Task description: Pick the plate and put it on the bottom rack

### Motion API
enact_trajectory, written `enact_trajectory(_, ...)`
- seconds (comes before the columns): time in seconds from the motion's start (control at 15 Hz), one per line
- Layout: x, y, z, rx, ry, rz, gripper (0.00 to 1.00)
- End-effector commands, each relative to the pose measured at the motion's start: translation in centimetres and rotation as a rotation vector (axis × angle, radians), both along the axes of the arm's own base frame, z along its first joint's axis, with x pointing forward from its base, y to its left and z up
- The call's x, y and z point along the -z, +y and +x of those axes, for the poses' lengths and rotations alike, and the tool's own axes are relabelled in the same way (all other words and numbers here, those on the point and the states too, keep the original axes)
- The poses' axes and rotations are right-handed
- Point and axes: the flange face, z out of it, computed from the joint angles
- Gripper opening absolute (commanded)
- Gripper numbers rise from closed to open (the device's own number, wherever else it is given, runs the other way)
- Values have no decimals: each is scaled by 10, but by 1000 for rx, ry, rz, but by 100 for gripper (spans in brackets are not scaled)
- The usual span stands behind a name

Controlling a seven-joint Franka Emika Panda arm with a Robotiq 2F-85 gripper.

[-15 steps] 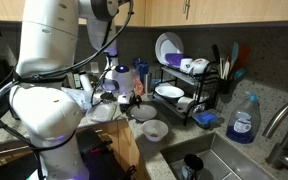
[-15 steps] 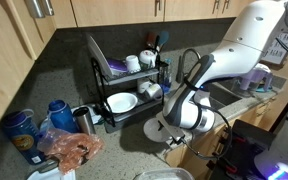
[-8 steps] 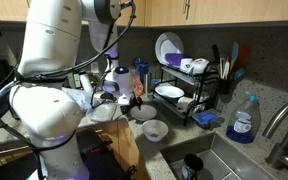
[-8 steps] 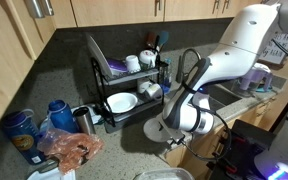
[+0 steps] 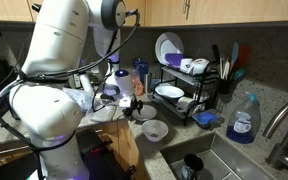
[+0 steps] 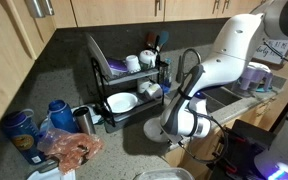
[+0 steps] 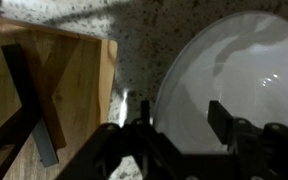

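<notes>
In the wrist view the plate point(image 7: 246, 60), a shallow white dish with a greyish inside, lies on the speckled counter. My gripper point(image 7: 179, 118) is open over its left rim, with one finger outside the rim and the other over the inside. In an exterior view the gripper point(image 5: 133, 105) hangs low over the counter just left of the black wire rack, with the plate point(image 5: 144, 114) under it. The bottom rack point(image 5: 181, 104) shows in both exterior views point(image 6: 124, 113); a white dish point(image 5: 169, 92) lies on it.
A deeper white bowl point(image 5: 154, 129) sits on the counter in front of the plate. A wooden cabinet front is close beside the plate. The large white plate point(image 5: 167, 47) and cups stand on the upper tier. A blue soap bottle point(image 5: 242, 122) and sink point(image 5: 224, 160) are further along.
The gripper has sunk slightly toward the plate. The plate and bowl have not moved.
</notes>
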Motion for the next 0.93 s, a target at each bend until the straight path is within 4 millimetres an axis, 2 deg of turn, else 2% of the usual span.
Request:
enact_trajectory(0.0, -4, -2, 8, 24, -26, -9, 37)
enact_trajectory(0.2, -10, -2, 9, 20, -45, -20, 12)
enact_trajectory(0.33, -15, 0, 9, 18, -58, -24, 1)
enact_trajectory(0.87, -46, 19, 9, -13, -132, -16, 2)
